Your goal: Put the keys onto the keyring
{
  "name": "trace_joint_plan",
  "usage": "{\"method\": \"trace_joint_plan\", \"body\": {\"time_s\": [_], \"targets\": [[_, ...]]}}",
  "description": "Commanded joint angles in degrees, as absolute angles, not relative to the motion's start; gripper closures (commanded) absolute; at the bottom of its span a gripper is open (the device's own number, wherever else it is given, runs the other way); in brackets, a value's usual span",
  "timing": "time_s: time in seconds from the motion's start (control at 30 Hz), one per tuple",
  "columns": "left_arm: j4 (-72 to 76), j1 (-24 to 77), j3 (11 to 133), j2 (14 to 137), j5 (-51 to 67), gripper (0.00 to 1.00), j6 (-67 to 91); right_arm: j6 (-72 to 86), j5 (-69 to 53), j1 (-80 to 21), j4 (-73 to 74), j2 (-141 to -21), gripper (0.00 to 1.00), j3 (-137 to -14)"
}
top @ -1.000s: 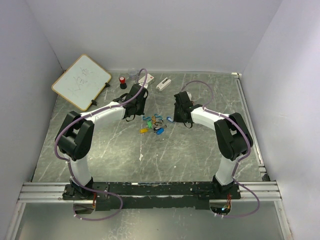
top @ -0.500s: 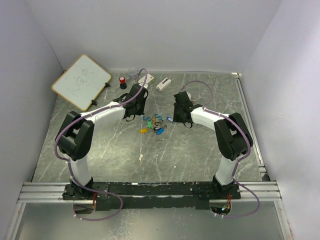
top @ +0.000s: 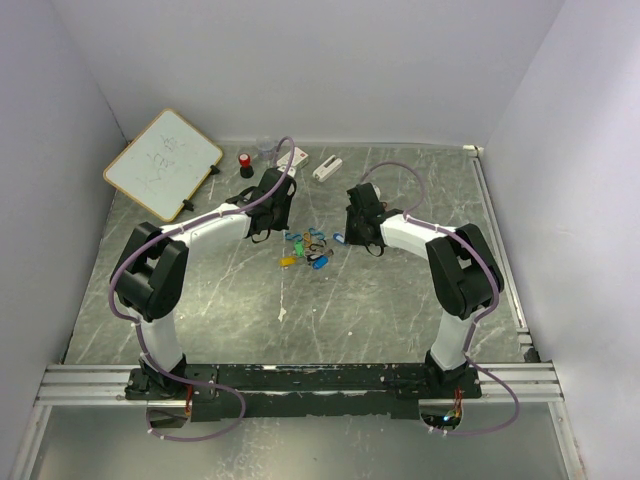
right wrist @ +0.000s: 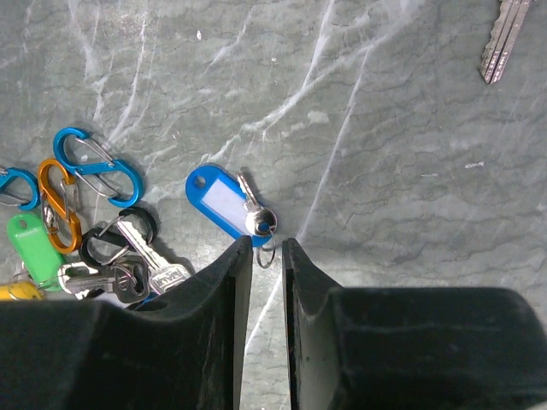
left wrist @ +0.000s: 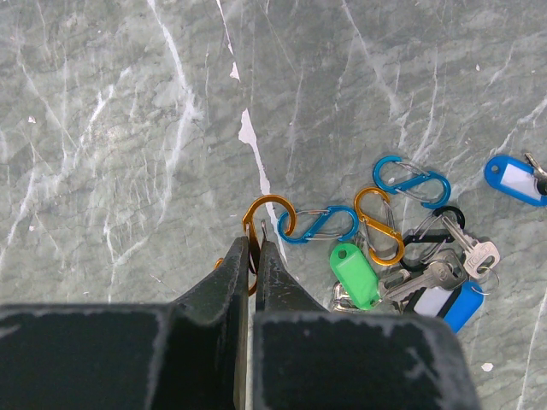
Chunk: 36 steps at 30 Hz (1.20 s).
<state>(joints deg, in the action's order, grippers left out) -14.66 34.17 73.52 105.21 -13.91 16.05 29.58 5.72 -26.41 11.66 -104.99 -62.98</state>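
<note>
Pickup stage: left gripper pinches orange clip beside keys on table. Right gripper, jaws barely parted, straddles ring of blue tag; grip unclear. Next, likely: close, lift, thread.

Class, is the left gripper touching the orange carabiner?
Touching: left wrist view shows the left gripper shut, pinching the orange carabiner at its near end.
</note>
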Motion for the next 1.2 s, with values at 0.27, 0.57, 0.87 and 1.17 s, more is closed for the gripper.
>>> {"method": "trace_joint_plan", "body": {"time_s": [0.27, 0.57, 0.87, 1.17], "targets": [[-14.62, 33.66, 74.11, 103.89, -13.72, 0.93, 15.4, 29.97, 5.54, -26.28, 10.9, -106.04, 0.81, -62.66], [-14.6, 33.57, 73.93, 103.8, -13.59, 0.93, 15.54, 30.01, 5.55, -26.28, 10.98, -106.17, 0.83, -62.61], [-14.6, 33.57, 73.82, 103.62, -13.62, 0.93, 15.51, 29.99, 5.49, -26.28, 10.96, -106.4, 0.83, -62.37], [-14.64, 33.49, 73.91, 103.71, -13.62, 0.93, 15.54, 29.97, 5.45, -26.28, 10.94, -106.59, 0.83, -62.37]]}}
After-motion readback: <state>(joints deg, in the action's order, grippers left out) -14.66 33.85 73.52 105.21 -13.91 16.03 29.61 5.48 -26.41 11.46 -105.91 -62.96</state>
